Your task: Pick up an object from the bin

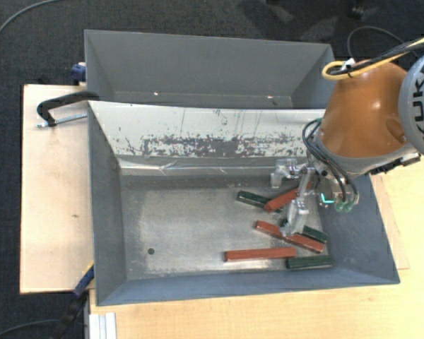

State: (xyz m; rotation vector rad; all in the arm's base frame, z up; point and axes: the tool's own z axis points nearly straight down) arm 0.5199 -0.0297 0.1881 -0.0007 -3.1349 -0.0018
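Observation:
My gripper (297, 214) hangs low in the right part of the bin, over a cluster of small flat bars. A short red-orange bar (280, 202) lies just left of it, end to end with a dark green bar (250, 198). Directly below the gripper lies a red bar (267, 227), and another red bar (305, 243) angles off to its lower right beside a dark green bar (315, 234).
A long red bar (258, 255) and a dark green bar (309, 263) lie along the bin's front wall. The arm with its orange cover and cables fills the upper right, above the bin's right wall. The bin's left half is bare floor.

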